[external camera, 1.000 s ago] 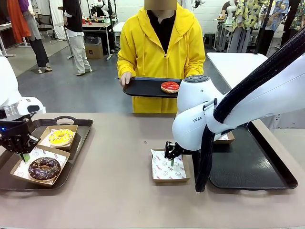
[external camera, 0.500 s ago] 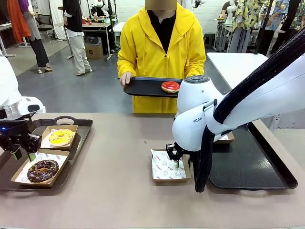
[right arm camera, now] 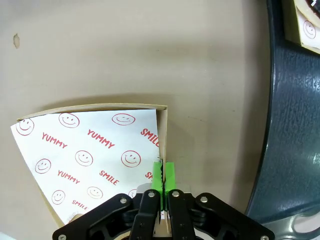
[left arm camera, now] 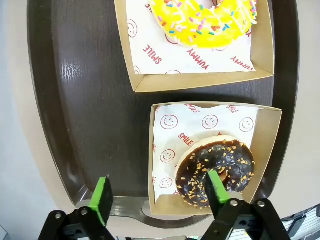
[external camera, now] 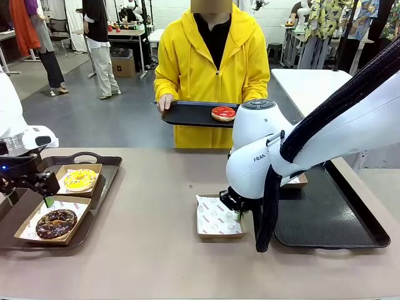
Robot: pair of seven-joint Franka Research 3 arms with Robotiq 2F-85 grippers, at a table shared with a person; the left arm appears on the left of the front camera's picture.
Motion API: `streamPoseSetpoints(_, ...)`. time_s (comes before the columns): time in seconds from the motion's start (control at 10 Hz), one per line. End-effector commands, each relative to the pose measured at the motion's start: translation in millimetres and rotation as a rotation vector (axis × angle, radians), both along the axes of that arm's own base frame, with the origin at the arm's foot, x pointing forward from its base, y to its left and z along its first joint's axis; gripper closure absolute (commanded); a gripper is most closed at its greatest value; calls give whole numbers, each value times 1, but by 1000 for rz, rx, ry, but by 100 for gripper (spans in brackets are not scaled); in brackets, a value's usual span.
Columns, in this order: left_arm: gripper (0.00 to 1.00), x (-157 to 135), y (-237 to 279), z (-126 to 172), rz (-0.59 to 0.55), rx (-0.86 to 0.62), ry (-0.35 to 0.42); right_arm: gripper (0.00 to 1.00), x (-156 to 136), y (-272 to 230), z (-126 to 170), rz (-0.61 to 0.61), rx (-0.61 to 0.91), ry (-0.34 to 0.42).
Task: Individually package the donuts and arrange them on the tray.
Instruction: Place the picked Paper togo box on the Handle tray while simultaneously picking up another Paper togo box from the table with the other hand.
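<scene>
Two boxed donuts (external camera: 69, 201) are set at the counter's left edge; the left end effector (left arm camera: 156, 196) is spread, the right end effector (right arm camera: 161, 181) pinches an empty box (right arm camera: 162, 130); the red donut (external camera: 223, 113) remains unpacked.

bright even indoor light, soft shadows, sharp focus, wide-angle wrist views

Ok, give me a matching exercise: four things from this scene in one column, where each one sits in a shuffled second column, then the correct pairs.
Things:
1. yellow donut
2. chocolate donut
3. red donut
4. right gripper

Places:
A. on the black tray the person holds
B. shut on the wall of the empty box at the table's middle
C. in the far box on the left tray
D. in the near box on the left tray, below the open left gripper

Pairs: 1-C, 2-D, 3-A, 4-B
</scene>
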State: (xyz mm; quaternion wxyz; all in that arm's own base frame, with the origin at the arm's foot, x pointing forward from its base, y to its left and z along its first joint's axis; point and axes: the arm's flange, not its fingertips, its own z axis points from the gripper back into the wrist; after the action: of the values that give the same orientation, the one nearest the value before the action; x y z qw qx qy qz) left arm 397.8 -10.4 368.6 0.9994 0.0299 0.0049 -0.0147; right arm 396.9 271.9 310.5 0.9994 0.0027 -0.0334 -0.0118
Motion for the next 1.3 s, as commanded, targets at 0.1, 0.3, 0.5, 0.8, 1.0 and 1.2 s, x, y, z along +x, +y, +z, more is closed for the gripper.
streamPoseSetpoints(0.1,0,-1,3,3,21,-13,-16,100,-3,2,-9,-18,-22,-35)
streamPoseSetpoints(0.3,0,-3,4,7,26,-38,-13,100,-3,3,-8,-21,-28,-36)
streamPoseSetpoints(0.5,0,-16,17,29,38,-183,-42,100,1,8,12,-27,-76,11)
streamPoseSetpoints(0.8,0,-26,66,73,121,-539,-119,100,28,5,74,-69,-48,-44)
streamPoseSetpoints(1.0,0,-32,117,94,199,-801,-128,100,56,16,117,-60,-36,-65)
streamPoseSetpoints(1.2,0,-49,169,104,278,-999,-173,100,78,37,150,-42,-54,-84)
